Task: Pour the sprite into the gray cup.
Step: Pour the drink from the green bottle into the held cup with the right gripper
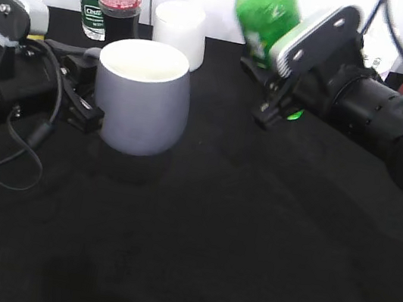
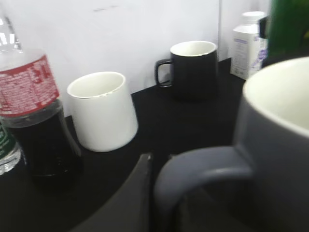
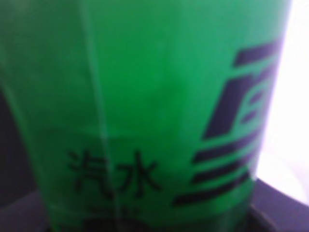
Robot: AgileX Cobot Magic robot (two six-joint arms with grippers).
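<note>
While the right hand clamps the sprite low on its body, the bottle hangs tilted off the tabletop, well right of the gray cup. That low grip likely leaves the neck free for pouring. Over at the left hand, the fingers are clamped on the cup's handle, holding it.

A black cloth covers the table from front to back edge. Behind it rises a plain white wall, evenly and brightly lit, with what may be a vertical seam or panel joint toward its right side.
</note>
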